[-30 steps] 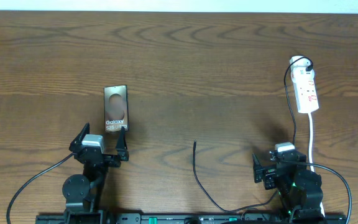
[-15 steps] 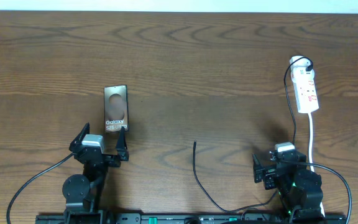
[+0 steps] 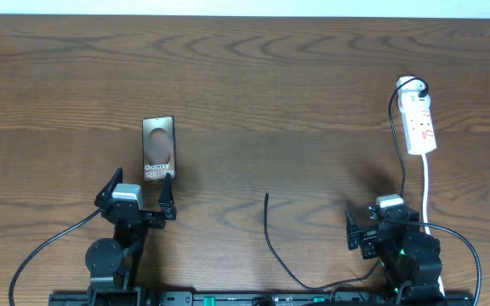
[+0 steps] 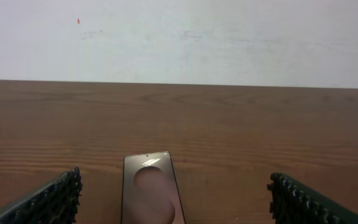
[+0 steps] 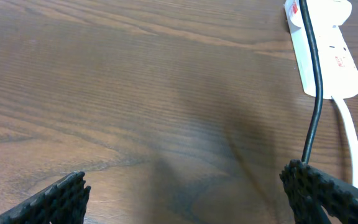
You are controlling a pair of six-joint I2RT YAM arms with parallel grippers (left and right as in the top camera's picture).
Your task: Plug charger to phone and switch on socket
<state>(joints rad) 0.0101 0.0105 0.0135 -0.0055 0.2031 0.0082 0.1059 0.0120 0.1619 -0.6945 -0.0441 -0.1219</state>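
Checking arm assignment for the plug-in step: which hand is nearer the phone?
Left. The left hand sits open just short of the phone's near end. The right hand, also open, is far off to the other side, by the socket's cord.

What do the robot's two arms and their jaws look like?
Both the left arm and right arm are black and blocky, each with a small silver-grey cap near the wrist. Thick black cables loop from their wrists. The jaws are black with a ridged, studded texture. A small green light shows on the right arm.
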